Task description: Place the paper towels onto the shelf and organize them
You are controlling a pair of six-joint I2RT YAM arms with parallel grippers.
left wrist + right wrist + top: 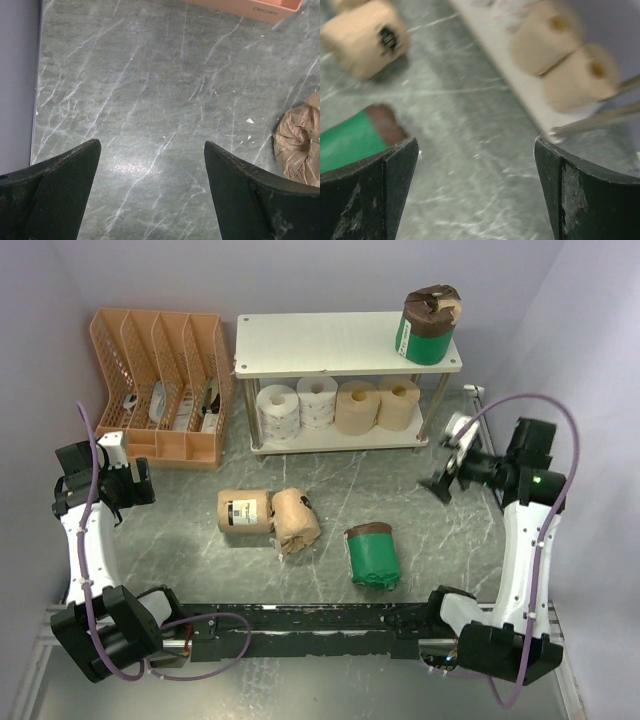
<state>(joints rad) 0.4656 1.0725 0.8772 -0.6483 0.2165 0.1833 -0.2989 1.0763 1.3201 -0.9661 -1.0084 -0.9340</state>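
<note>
Presently: eight paper towels, five shelved, three loose on the table (180,530).
The shelf (330,340) holds four rolls (338,406) upright on its lower tier and one green roll (428,328) upright on top (brown end up). One tan-wrapped roll (245,510) lies crosswise. A second tan roll (297,520) lies just beside it. The green-wrapped roll (373,557) lies with its brown end shelfward. The left gripper (152,150) and right gripper (476,145) are both spread and empty.

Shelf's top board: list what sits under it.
Four rolls stand in a row on the lower board: two dotted white rolls and two tan rolls. The top board hides whatever is behind them.
</note>
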